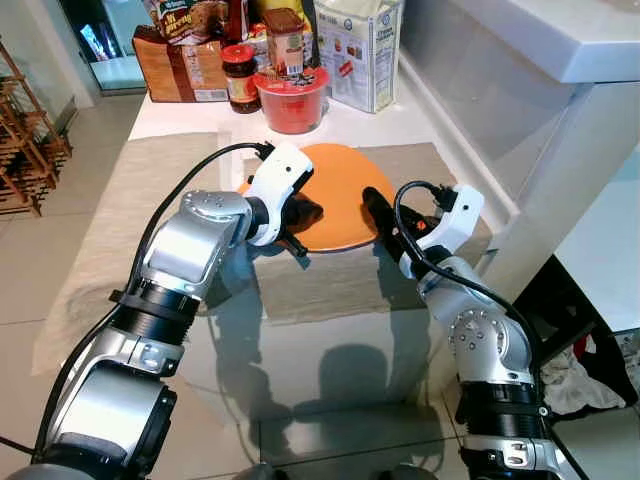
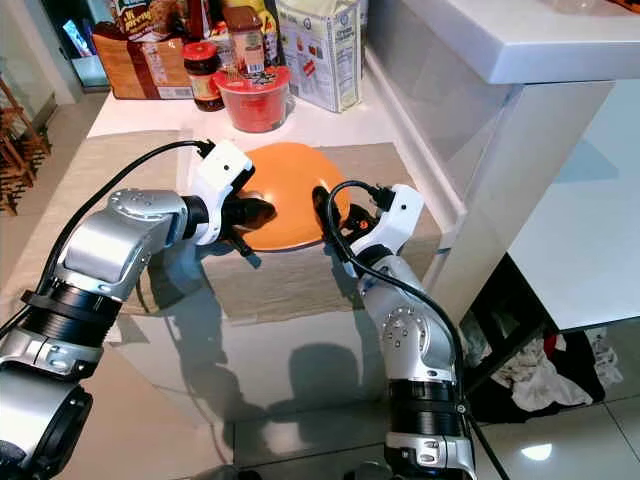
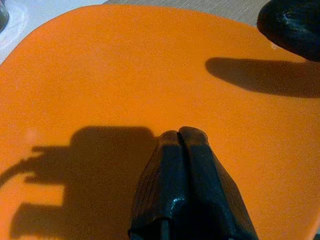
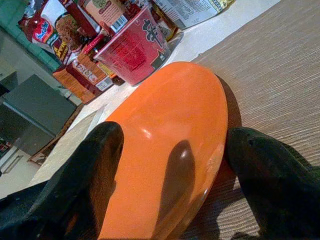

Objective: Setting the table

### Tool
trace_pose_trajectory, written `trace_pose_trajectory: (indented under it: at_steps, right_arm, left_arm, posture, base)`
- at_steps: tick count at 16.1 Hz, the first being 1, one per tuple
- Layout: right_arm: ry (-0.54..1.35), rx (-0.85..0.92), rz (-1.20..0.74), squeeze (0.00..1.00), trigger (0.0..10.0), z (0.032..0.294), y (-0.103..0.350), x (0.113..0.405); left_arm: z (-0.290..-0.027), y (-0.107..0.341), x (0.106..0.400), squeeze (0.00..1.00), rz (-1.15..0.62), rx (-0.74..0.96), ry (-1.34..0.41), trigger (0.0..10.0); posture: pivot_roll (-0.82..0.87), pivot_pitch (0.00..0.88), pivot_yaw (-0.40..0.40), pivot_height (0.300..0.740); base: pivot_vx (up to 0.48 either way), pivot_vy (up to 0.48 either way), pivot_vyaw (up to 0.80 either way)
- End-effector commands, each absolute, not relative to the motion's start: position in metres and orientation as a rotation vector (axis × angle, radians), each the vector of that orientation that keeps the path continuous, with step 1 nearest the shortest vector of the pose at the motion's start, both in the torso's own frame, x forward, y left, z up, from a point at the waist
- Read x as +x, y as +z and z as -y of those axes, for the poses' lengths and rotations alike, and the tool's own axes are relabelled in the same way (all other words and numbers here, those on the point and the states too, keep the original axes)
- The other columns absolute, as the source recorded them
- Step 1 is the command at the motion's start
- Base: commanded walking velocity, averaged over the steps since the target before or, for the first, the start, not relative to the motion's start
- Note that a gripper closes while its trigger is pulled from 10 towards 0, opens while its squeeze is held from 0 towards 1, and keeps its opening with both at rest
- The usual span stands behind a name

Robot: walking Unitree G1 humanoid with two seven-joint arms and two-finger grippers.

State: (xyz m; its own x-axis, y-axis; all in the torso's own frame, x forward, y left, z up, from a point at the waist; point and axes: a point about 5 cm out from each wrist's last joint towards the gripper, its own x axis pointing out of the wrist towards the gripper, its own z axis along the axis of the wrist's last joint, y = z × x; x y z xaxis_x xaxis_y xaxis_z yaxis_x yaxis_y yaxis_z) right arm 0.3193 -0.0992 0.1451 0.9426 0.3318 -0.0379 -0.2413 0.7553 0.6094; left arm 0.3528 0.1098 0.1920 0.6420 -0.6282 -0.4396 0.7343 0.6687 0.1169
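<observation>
An orange plate lies flat on a beige placemat on the white table. My left gripper is over the plate's left part. In the left wrist view, my left gripper has its two black fingers pressed together just above the orange plate, with nothing between them. My right gripper is at the plate's right rim. In the right wrist view, its fingers are spread wide, straddling the rim of the orange plate. One finger is over the plate and the other finger is over the mat.
Behind the plate stand a red noodle cup, a dark jar, a bread bag and a white carton. A white counter rises on the right. A wooden rack stands on the floor at left.
</observation>
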Motion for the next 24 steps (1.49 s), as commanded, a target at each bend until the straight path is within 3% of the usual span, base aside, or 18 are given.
trace_pose_trajectory:
  at_steps: [1, 13, 19, 24]
  right_arm:
    - [0.291, 0.629, -0.256, 0.00, 0.0, 0.093, 0.124, 0.317]
    - [0.297, 0.608, -0.287, 0.00, 0.0, 0.085, 0.116, 0.312]
    - [0.291, 0.617, -0.257, 0.00, 0.0, 0.087, 0.120, 0.308]
    - [0.233, 0.584, -0.204, 0.00, 0.0, 0.097, 0.126, 0.311]
  left_arm:
    - [-0.106, 0.198, 0.352, 0.00, -0.361, 0.285, -0.800, 0.0]
    - [-0.100, 0.204, 0.350, 0.00, -0.358, 0.220, -0.821, 0.0]
    - [-0.090, 0.209, 0.345, 0.00, -0.273, 0.190, -0.872, 0.0]
    - [-0.099, 0.228, 0.356, 0.00, -0.144, 0.174, -0.765, 0.0]
  posture:
    - [-0.05, 0.035, 0.043, 0.727]
    - [-0.05, 0.037, 0.041, 0.727]
    - [-0.05, 0.043, 0.041, 0.727]
    - [-0.05, 0.035, 0.043, 0.727]
  base:
    - [0.000, 0.000, 0.00]
    - [0.000, 0.000, 0.00]
    - [0.000, 0.000, 0.00]
    - [0.000, 0.000, 0.00]
